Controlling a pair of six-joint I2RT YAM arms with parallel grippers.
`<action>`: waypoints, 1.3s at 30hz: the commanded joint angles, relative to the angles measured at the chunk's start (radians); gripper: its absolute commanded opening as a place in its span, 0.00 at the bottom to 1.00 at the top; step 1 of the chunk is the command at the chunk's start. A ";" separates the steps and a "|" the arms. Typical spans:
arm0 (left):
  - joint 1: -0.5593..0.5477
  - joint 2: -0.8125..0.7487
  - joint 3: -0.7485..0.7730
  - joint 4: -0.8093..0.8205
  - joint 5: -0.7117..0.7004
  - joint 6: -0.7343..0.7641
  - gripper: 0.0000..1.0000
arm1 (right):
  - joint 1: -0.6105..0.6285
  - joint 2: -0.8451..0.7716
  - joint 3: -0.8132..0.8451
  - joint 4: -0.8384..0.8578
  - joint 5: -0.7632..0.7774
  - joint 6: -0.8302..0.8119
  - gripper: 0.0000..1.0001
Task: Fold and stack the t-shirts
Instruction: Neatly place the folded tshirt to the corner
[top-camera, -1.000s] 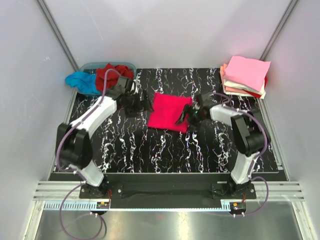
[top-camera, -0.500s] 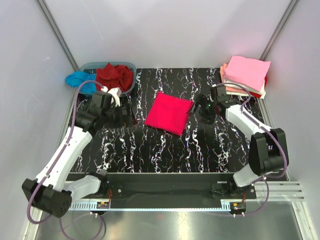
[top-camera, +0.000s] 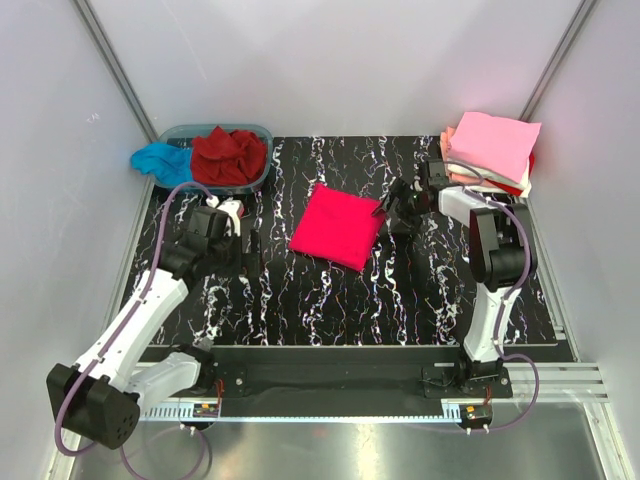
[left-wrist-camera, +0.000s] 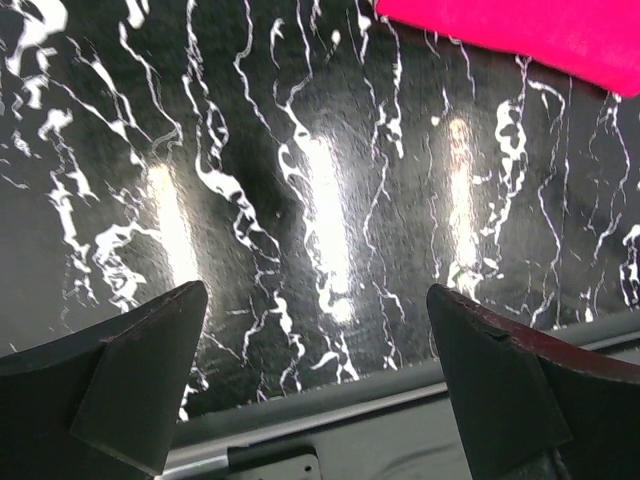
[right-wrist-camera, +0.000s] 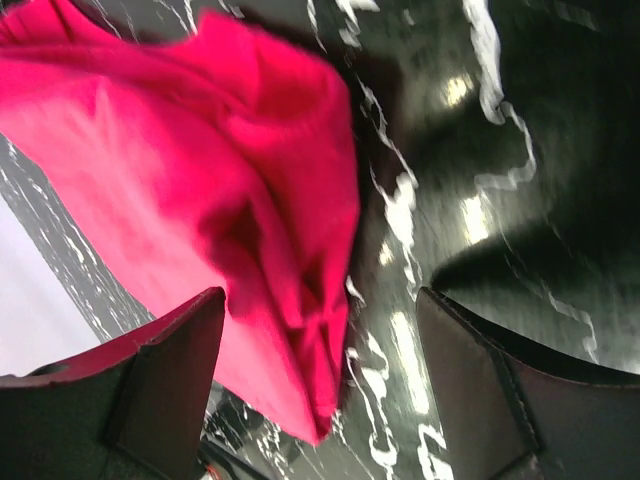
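A bright pinkish-red t-shirt (top-camera: 337, 226) lies folded into a square on the black marbled table (top-camera: 330, 300). My right gripper (top-camera: 397, 212) is open at the shirt's right edge; the right wrist view shows that shirt (right-wrist-camera: 200, 180) between and beyond its open jaws, not gripped. My left gripper (top-camera: 250, 248) is open and empty over bare table, left of the shirt; a strip of the shirt (left-wrist-camera: 520, 30) shows at the top of its wrist view. A stack of folded shirts (top-camera: 490, 152), pale pink on top, sits at the back right.
A clear blue-tinted tub (top-camera: 220, 155) at the back left holds a crumpled dark red shirt (top-camera: 230, 153); a turquoise shirt (top-camera: 162, 162) hangs over its left side. White walls enclose the table. The metal rail (top-camera: 330, 380) runs along the near edge.
Both grippers were already open by the folded pinkish-red shirt and drew apart. The left arm swung back to the left and toward me. The right gripper stays close by the shirt's right edge.
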 joint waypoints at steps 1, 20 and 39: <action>0.009 -0.022 0.012 0.069 -0.041 0.029 0.99 | -0.001 0.040 0.073 0.044 -0.035 -0.023 0.83; 0.012 -0.110 0.038 -0.017 -0.116 -0.030 0.99 | -0.001 0.132 0.107 0.135 -0.065 -0.015 0.31; 0.012 -0.454 -0.040 0.066 -0.165 -0.050 0.99 | -0.044 0.025 0.587 -0.388 0.203 -0.292 0.00</action>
